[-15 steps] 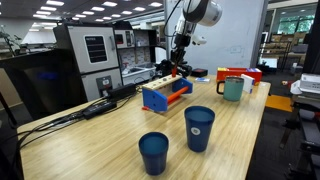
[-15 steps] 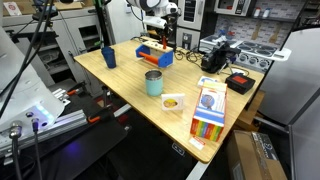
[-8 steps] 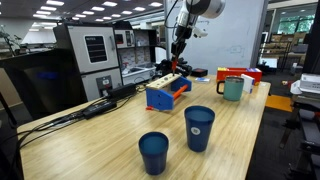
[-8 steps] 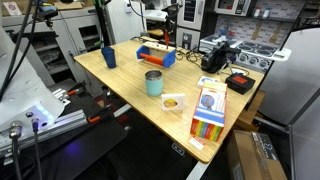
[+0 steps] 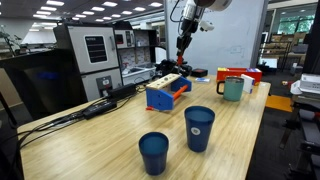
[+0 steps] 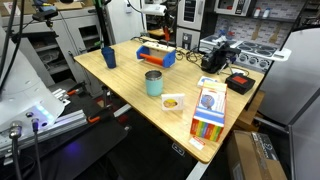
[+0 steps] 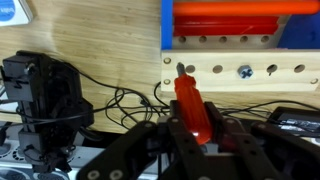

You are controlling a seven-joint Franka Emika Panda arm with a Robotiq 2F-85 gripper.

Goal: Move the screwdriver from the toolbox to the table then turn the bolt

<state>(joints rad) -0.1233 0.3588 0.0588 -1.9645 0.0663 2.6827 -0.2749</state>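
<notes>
The black two-finger gripper is clamped on the small slim screwdriver with the red handle, which stands up between its jaws in the wrist view. In an exterior view the gripper hangs well above the blue rectangular tray-like toolbox, so the screwdriver is in the air, out of the tray and off the long light-wood table.

The toolbox sits near the far edge of the table in both exterior views. An orange-red inner part lies in it, and a pale wooden strip with a row of holes along its side carries a metal bolt.

Two dark blue plastic cups stand toward the near edge, and a teal mug stands toward the far corner. I cannot tell their contents.
</notes>
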